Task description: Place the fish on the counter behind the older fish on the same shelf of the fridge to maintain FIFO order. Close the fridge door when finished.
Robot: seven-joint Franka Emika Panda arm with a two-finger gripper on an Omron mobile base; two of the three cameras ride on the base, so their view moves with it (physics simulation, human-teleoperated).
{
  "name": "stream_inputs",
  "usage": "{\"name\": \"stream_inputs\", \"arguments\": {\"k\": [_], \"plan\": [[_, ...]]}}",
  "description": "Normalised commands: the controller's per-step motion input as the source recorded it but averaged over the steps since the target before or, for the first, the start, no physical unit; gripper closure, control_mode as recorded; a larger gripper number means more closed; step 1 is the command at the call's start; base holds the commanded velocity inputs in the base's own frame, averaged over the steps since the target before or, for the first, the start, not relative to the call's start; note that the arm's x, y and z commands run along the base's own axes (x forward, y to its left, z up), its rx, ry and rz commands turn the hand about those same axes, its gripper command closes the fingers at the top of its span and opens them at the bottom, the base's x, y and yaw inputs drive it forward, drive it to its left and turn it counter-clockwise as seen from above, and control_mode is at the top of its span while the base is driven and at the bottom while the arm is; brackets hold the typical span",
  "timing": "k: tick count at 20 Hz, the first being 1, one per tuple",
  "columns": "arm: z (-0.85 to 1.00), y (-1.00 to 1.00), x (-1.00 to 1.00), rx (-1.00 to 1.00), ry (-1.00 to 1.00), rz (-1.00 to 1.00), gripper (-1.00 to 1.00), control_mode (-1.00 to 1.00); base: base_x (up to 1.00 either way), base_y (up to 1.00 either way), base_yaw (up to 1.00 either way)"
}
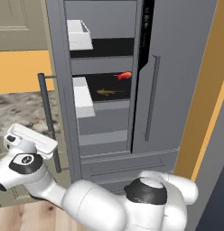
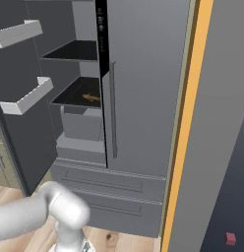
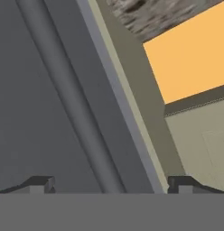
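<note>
The fridge (image 1: pixel 177 67) has its left door (image 1: pixel 59 90) swung open. Deep on the black shelf (image 1: pixel 111 98) lies the red-orange fish (image 1: pixel 123 75), and the brown older fish (image 1: pixel 108 91) lies in front of it near the rim. The older fish (image 2: pixel 91 97) also shows on the shelf (image 2: pixel 75 102) from the right. My gripper (image 3: pixel 111 185) is open, and its fingertips (image 3: pixel 41 184) stand on either side of the open door's bar handle (image 3: pixel 82 122). That handle (image 1: pixel 47 113) is at the outer face of the door, left of the fridge. The marble counter (image 1: pixel 14 113) lies behind it.
White door bins (image 1: pixel 82 97) (image 2: pixel 25 101) hang on the open door's inner side. The right door (image 2: pixel 143 83) is closed, with its own bar handle (image 2: pixel 114 108). Grey drawers (image 2: pixel 104 184) sit below. An orange wall strip (image 2: pixel 188 123) is to the right, and there is wood floor (image 1: pixel 23 219).
</note>
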Motion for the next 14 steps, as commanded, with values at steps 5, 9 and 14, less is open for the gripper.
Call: {"name": "stream_inputs", "arguments": {"k": [5,9,14], "plan": [[-0.33,0.11,0.87,0.00,0.00,-0.16,-1.00,-1.00,0.00,0.00,0.00],[-0.31,-0.08,0.84,0.00,0.00,-0.06,-1.00,-1.00,0.00,0.00,0.00],[-0.24,-0.67,0.53,0.06,0.00,0.00,-1.00,-1.00,0.00,0.00,0.00]]}}
